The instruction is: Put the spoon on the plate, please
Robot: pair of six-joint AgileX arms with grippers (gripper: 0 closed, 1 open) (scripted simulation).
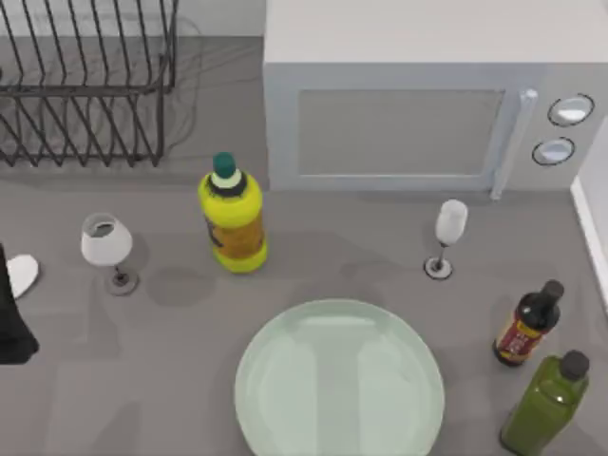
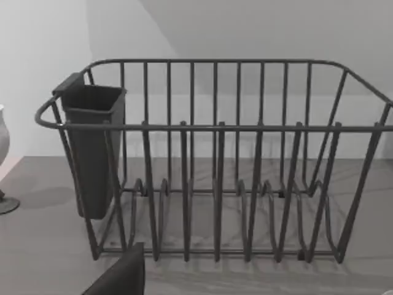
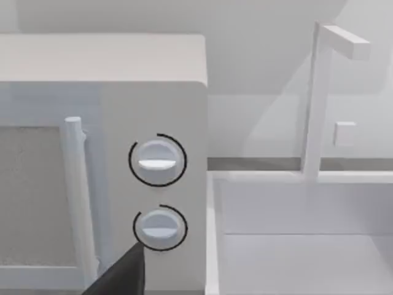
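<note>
Two wine glasses stand on the grey table [image 1: 85, 380]: one [image 1: 106, 243] at the left, the other [image 1: 448, 228] in front of the microwave [image 1: 418, 104], toward the right. Between them a yellow bottle [image 1: 233, 220] with a green cap stands upright, just left of the microwave's front corner. The plate [image 1: 339, 378], pale green and glassy, lies at the near middle of the table with nothing on it. To its right stand a dark bottle with a red label [image 1: 527, 325] and, nearer still, a green bottle [image 1: 546, 404].

At the table's far left edge a small white rounded shape [image 1: 21, 275] lies flat; it looks like the spoon, though the frame edge cuts it off and I cannot be sure. A dark part of my left arm [image 1: 11, 328] sits right beside it at that edge. I cannot tell whether my left fingers are spread or pressed together.

From my left wrist I look at the wire dish rack [image 2: 215, 166], with a dark cutlery cup [image 2: 92, 147] hung inside one end. From my right wrist I see the microwave's two knobs [image 3: 158, 161], its door handle [image 3: 80, 196], and a white sink [image 3: 301, 246] with a tap [image 3: 322, 92] beside it. My right fingers' state I cannot tell either.
</note>
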